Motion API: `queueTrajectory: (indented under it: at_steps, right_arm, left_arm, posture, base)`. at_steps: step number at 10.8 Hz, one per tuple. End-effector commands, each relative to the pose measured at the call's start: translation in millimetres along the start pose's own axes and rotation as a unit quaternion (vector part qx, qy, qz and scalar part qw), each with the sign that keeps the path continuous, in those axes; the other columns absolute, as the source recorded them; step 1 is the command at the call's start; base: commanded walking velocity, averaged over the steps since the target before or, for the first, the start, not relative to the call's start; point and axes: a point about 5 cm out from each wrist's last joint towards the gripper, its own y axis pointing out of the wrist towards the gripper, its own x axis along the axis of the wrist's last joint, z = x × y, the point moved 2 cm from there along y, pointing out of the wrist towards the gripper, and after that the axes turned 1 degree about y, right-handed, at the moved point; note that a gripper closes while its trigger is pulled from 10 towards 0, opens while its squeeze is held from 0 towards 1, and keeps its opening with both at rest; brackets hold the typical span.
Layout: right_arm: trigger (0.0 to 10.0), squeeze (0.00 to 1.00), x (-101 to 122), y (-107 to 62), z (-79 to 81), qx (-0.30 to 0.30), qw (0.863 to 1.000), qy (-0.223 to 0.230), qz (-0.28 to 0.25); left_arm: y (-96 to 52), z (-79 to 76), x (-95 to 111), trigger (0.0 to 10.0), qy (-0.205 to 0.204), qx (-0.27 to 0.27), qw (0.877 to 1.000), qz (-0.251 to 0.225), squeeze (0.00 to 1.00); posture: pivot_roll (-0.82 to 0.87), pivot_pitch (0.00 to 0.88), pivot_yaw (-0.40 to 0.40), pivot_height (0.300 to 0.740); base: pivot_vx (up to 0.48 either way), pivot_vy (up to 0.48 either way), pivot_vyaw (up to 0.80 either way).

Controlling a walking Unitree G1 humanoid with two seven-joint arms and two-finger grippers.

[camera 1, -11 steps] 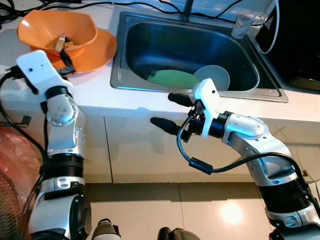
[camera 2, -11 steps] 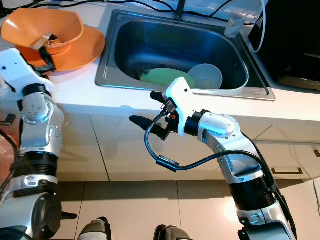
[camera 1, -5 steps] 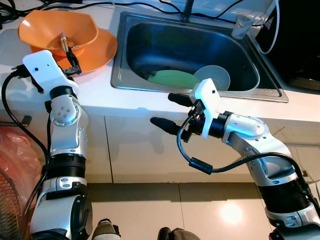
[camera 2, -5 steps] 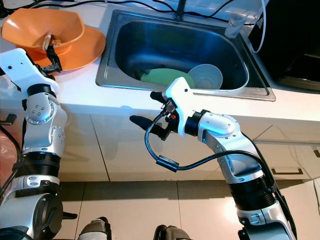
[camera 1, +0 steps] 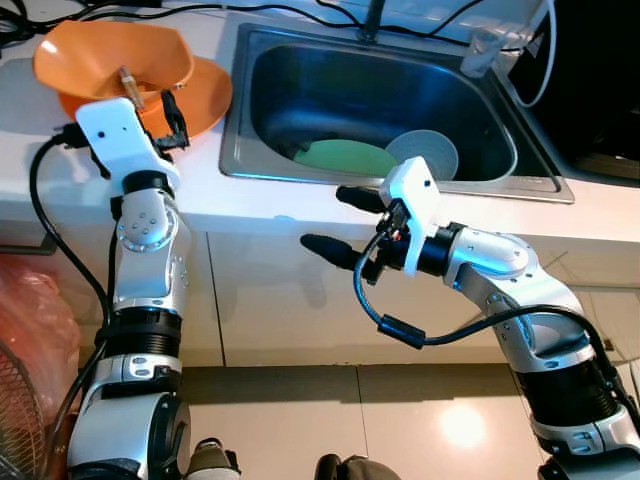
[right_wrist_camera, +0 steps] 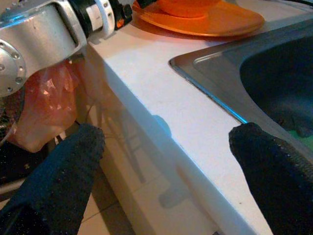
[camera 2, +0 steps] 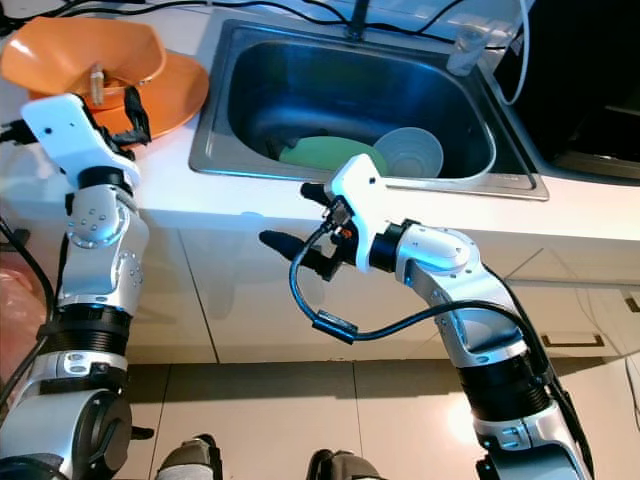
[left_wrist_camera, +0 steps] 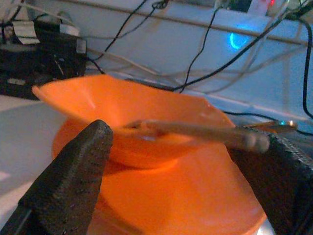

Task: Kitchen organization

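Observation:
An orange bowl sits on an orange plate on the white counter, left of the sink. A wooden-handled utensil rests across the bowl. My left gripper is open at the plate's near rim, its fingers spread wide and pointing at the bowl, holding nothing. A green plate and a pale bowl lie in the sink. My right gripper hangs open in front of the counter edge, below the sink, empty.
A clear glass stands at the sink's back right corner, and the tap rises behind the basin. Cables run along the back wall. A red plastic bag sits on the floor at the left. A dark appliance stands at the right.
My left arm has swung right and forward, bringing its gripper from the bowl's near side to the plate's near rim. The right arm has not moved.

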Motion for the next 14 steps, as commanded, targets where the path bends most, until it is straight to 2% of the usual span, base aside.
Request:
queueTrajectory:
  at_steps: [1, 5, 6, 14]
  right_arm:
    - [10.0, 0.00, 2.7, -4.0, -3.4, -0.006, 1.000, -0.006, -0.003]
    - [10.0, 0.00, 2.5, -4.5, -4.2, -0.008, 1.000, -0.007, -0.003]
    - [10.0, 0.00, 2.9, -4.7, -4.6, -0.009, 1.000, -0.007, -0.003]
    - [10.0, 0.00, 3.7, -3.8, -5.0, -0.012, 1.000, -0.008, -0.006]
  left_arm:
    - [2.4, -1.8, 7.8, 10.0, 0.001, -0.002, 1.000, -0.014, 0.00]
    - [5.3, 7.9, 7.2, 10.0, 0.007, 0.018, 1.000, -0.014, 0.00]
    - [5.8, 10.1, 7.3, 0.0, 0.002, 0.016, 1.000, -0.020, 0.00]
    - [6.7, 8.5, 9.8, 0.0, -0.003, 0.009, 1.000, -0.028, 0.00]
  posture:
    - [-0.06, 0.167, -0.150, 0.740]
    - [-0.07, 0.169, -0.151, 0.740]
    - [-0.07, 0.168, -0.150, 0.740]
    - [-0.07, 0.167, -0.150, 0.740]
  base:
    - [0.000, 0.000, 0.00]
    - [0.000, 0.000, 0.00]
    - [0.000, 0.000, 0.00]
    - [0.000, 0.000, 0.00]
